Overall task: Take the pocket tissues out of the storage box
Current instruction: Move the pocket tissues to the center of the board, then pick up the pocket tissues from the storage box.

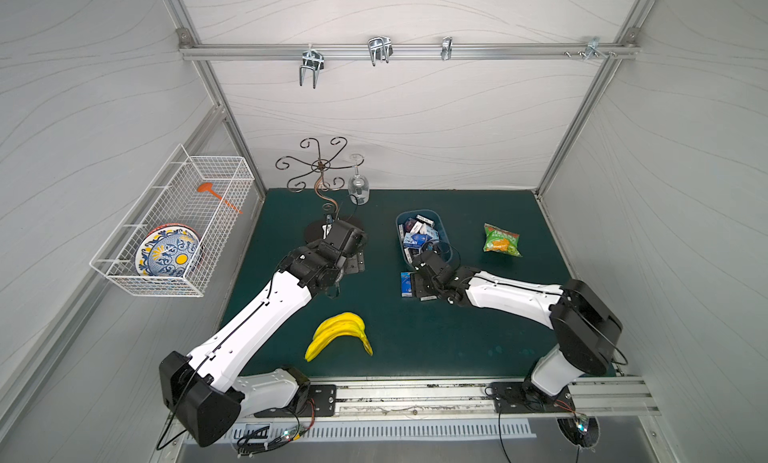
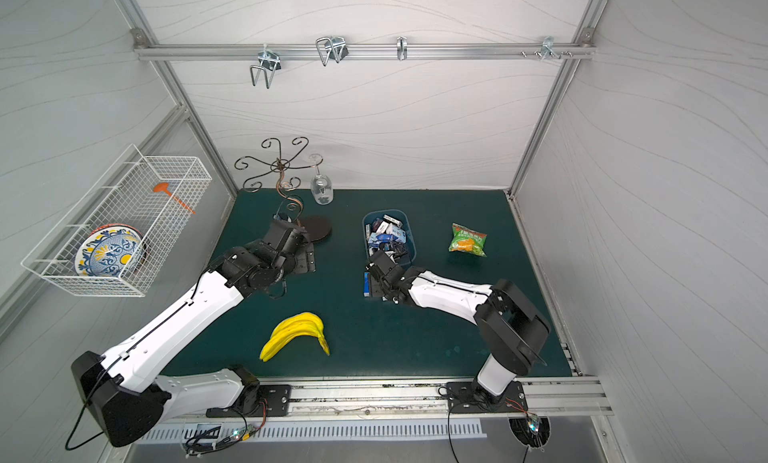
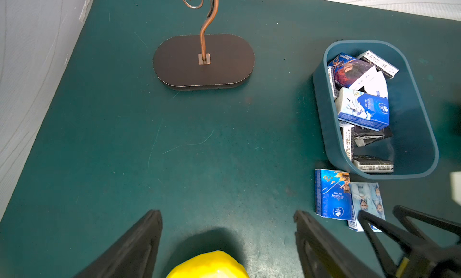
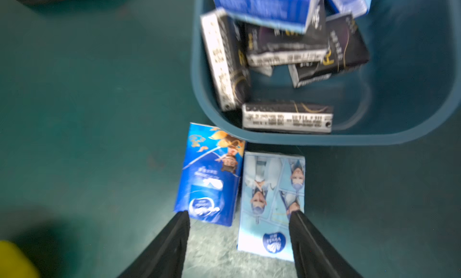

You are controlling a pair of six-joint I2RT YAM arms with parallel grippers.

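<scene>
The blue-grey storage box (image 1: 444,232) (image 3: 424,114) sits mid-table with several pocket tissues (image 1: 419,232) (image 4: 287,52) piled inside, blue-and-white ones over black ones. Two packets lie flat on the mat against its near end: a dark blue one (image 4: 209,177) (image 3: 333,194) and a pale blue one (image 4: 272,202) (image 3: 366,199). My right gripper (image 4: 239,214) hovers open just over these two. One fingertip (image 4: 296,215) overlaps the pale packet's edge, and nothing is clamped. My left gripper (image 3: 227,213) is open and empty over bare mat, left of the box.
A copper wire stand on a dark oval base (image 3: 203,62) holds a hanging wine glass (image 1: 358,184) at the back. A yellow banana bunch (image 1: 340,334) lies near the front. A green-orange snack bag (image 1: 501,240) lies right of the box. A wire basket (image 1: 178,224) hangs on the left wall.
</scene>
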